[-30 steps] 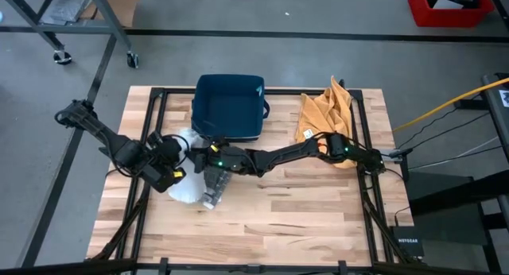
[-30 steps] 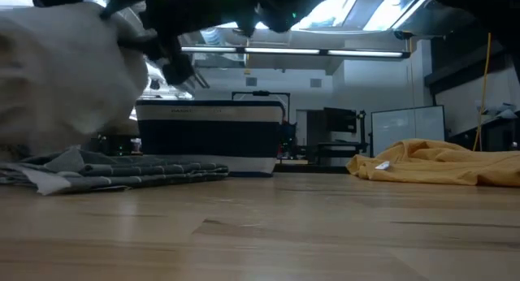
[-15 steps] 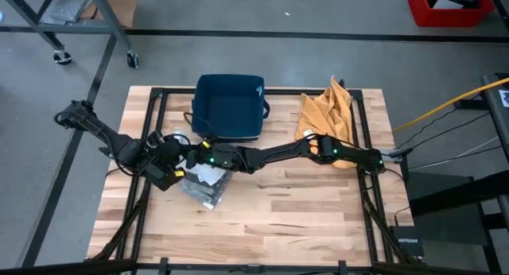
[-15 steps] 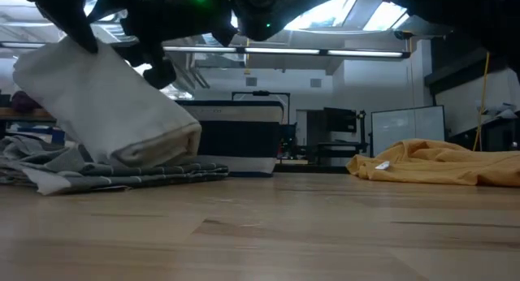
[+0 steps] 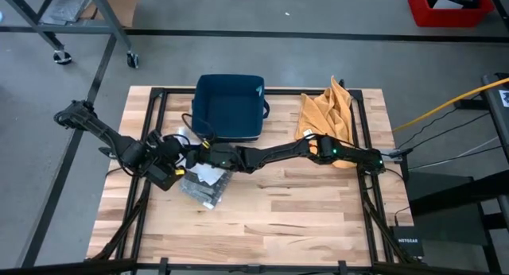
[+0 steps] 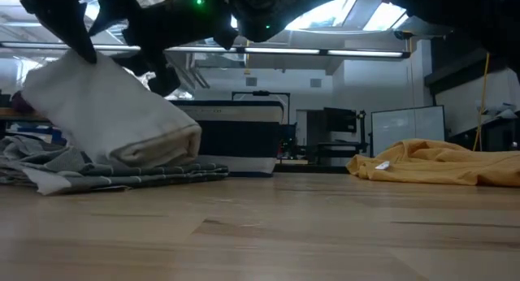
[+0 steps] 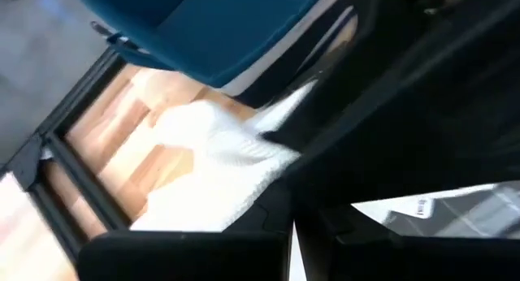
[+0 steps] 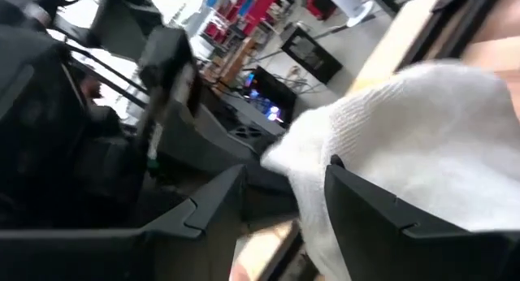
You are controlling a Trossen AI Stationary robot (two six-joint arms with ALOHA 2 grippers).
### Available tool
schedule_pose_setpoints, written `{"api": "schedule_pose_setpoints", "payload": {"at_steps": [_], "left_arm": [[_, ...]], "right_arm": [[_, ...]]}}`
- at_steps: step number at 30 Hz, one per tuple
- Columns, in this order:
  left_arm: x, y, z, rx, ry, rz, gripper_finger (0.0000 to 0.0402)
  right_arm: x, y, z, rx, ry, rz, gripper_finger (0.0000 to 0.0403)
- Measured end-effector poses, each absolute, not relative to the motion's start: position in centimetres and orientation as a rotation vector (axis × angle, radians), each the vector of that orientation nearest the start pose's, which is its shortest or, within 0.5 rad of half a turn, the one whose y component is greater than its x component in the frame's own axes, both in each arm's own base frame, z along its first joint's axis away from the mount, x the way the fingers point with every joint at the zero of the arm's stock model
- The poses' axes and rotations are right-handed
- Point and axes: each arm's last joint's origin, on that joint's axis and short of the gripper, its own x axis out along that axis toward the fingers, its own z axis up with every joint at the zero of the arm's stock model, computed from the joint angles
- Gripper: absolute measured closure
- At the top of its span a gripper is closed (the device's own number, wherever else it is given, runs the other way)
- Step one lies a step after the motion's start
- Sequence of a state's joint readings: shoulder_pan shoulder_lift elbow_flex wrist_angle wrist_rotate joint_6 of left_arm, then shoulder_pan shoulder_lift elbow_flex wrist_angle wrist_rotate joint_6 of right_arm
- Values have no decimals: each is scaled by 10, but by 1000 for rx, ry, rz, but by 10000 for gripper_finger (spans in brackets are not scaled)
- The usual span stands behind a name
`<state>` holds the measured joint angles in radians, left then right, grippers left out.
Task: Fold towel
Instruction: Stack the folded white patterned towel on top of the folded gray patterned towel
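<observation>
One legible marking found: white lettering reading "NETGEAR" on a small black box [image 5: 406,244] on the floor beyond the counter [image 5: 302,203], at about 4 o'clock. Tags on the cloths are unreadable.

Wooden table [image 5: 278,211] with blue bin [image 5: 229,106], orange cloth [image 5: 324,112], grey striped towel [image 5: 203,187].

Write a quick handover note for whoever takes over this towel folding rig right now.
Left pincer: shut on the white towel, which hangs folded over the grey striped towel at the table's left.
Right pincer: open, its fingers around the same white towel.
Blue bin sits at the back, orange towel bunched beside it.
Done: white towel doubled over.
Left: lay it flat, then presumably the striped and orange ones.
</observation>
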<state>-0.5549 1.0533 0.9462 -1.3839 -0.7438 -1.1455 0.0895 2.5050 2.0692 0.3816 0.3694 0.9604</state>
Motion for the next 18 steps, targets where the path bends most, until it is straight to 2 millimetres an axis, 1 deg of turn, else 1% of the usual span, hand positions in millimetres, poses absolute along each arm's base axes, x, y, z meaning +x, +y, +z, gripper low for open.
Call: {"api": "schedule_pose_setpoints", "payload": {"at_steps": [5, 13, 18], "left_arm": [[135, -59, 276, -131, 829, 788, 398], [134, -55, 279, -122, 702, 878, 398], [132, -50, 279, -120, 689, 932, 398]], "right_arm": [[573, 37, 206, 941, -105, -304, 226], [574, 18, 210, 924, -149, -310, 226], [574, 9, 209, 920, -154, -341, 226]]}}
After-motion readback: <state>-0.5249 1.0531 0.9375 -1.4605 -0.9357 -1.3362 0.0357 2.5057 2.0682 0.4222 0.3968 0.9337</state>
